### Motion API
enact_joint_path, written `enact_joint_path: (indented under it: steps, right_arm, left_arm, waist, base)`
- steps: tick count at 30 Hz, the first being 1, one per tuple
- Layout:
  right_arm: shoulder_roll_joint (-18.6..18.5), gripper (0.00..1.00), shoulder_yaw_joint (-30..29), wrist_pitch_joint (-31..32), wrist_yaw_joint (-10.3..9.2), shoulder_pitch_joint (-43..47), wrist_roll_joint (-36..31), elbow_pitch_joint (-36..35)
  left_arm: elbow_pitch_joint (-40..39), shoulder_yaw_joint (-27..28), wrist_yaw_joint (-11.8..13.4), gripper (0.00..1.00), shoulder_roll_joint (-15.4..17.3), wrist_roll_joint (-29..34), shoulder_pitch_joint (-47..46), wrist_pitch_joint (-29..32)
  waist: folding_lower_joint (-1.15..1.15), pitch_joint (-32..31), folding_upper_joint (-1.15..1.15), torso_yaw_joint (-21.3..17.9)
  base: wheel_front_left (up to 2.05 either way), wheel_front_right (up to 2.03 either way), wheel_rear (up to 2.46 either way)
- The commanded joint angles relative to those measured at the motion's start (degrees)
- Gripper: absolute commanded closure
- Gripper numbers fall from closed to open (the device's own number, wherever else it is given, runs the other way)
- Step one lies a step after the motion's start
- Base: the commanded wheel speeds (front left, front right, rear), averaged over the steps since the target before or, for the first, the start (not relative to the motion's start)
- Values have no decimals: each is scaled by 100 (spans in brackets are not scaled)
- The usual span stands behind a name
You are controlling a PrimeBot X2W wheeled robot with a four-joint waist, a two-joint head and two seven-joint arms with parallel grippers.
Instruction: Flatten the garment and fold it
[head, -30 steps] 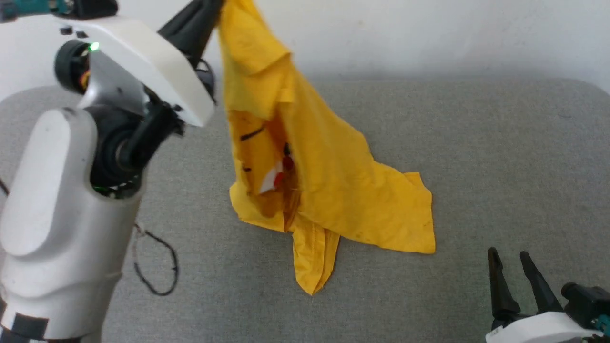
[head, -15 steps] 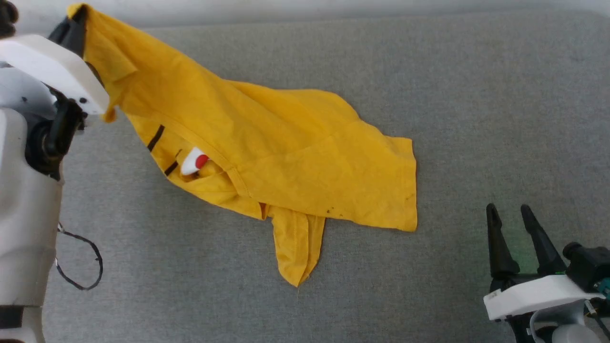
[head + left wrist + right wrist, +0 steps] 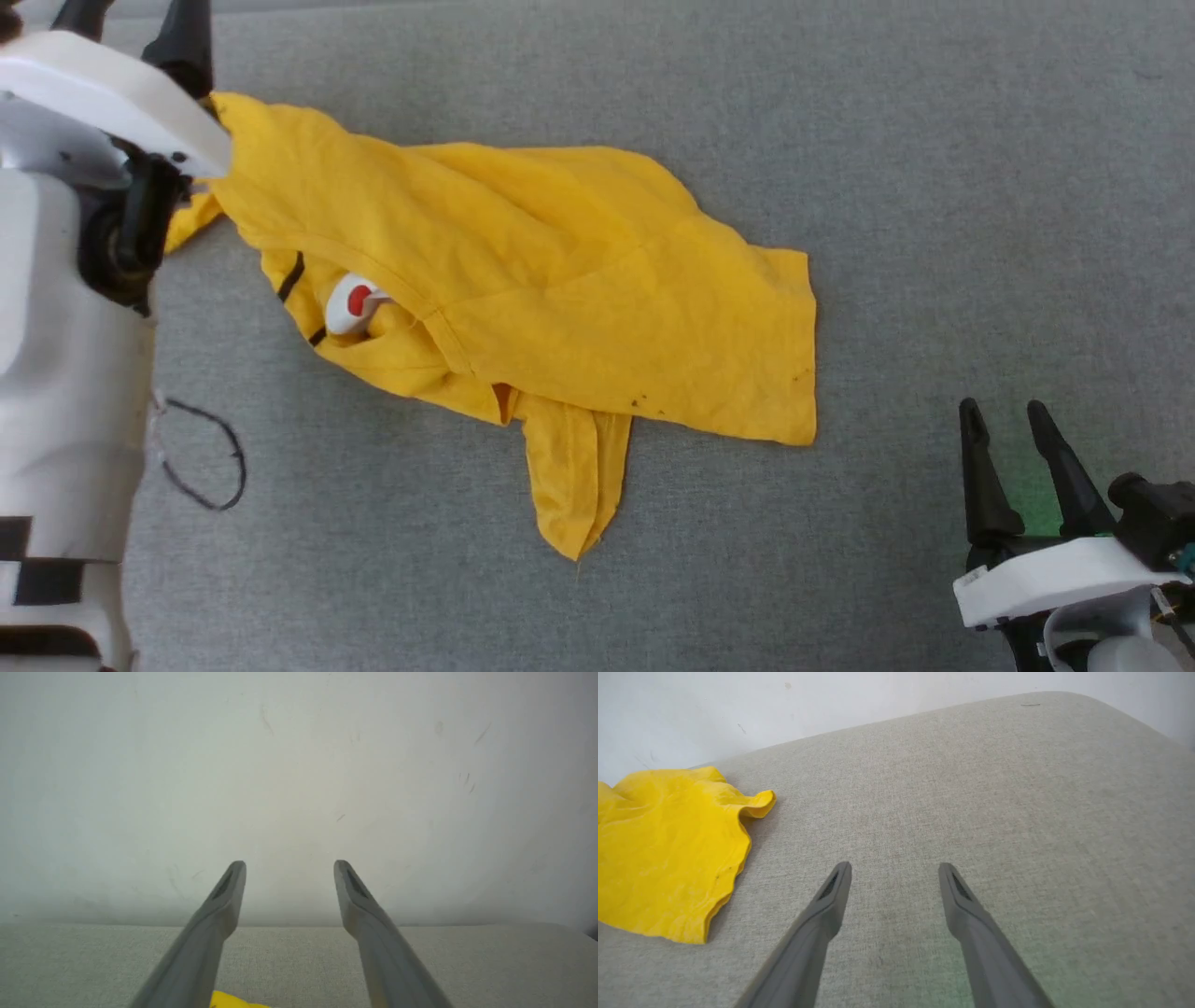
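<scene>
- Since a second ago: the left gripper [image 3: 133,23] has let go of the garment [image 3: 560,280]. The cloth, which hung from it in a tall drape, has dropped onto the grey pad [image 3: 934,140]. The head camera has also tipped down, so part of the shift is the view's own.
- Left gripper [image 3: 289,865]: fingers spread wide with nothing between them, at the garment's far-left corner. A scrap of yellow [image 3: 233,1001] shows beside one finger's base.
- Right gripper [image 3: 1003,411]: wide open and empty, near-right of the garment and apart from its hem [image 3: 658,849].
- The garment lies low and broad but not flat. An upper layer is folded over the print [image 3: 350,303], and one sleeve [image 3: 569,485] pokes out at the near edge, creased.
- Judgement: the shake-out looks finished and flattening is only partly done. The overlapping layer needs pulling back before any fold.
</scene>
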Motion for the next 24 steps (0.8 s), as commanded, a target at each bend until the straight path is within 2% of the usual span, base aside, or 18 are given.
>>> enact_joint_path:
  steps: [1, 4, 8, 12, 13, 18, 24]
  right_arm:
    - [13, 0, 7, -1, -4, 24, -24, 22]
    - [13, 0, 19, 5, -4, 104, -2, 79]
    - [13, 0, 29, 4, -4, 229, 44, 151]
    - [13, 0, 53, 4, -4, 384, 91, 208]
    - [13, 0, 53, 4, -4, 384, 91, 208]
    - [13, 0, 75, 10, -4, 617, 141, 222]
    - [13, 0, 17, 27, -4, 849, 177, 196]
  left_arm:
    - [-168, -28, -55, 0, -97, 9, -15, -189]
    - [-588, -161, -86, 0, -196, 127, 283, -516]
    - [-1368, -245, 29, 0, -248, 272, 1032, -954]
    - [-2269, -136, 352, 0, -279, 420, 2114, -1334]
    - [-2269, -136, 352, 0, -279, 420, 2114, -1334]
    - [-3372, 266, 869, 0, -407, 704, 3712, -1489]
    - [-4415, 753, 1194, 0, -742, 1540, 5437, -1499]
  waist:
    - [-1, -322, 0, 217]
    - [-1, -578, 0, 304]
    - [-1, -907, 0, 358]
    - [-1, -1209, 0, 365]
    - [-1, -1209, 0, 365]
    - [-1, -1489, 0, 345]
    - [-1, -1688, 0, 376]
  base:
    - [0, 0, 0]
    - [0, 0, 0]
    - [0, 0, 0]
    - [0, 0, 0]
    - [0, 0, 0]
    - [0, 0, 0]
    - [0, 0, 0]
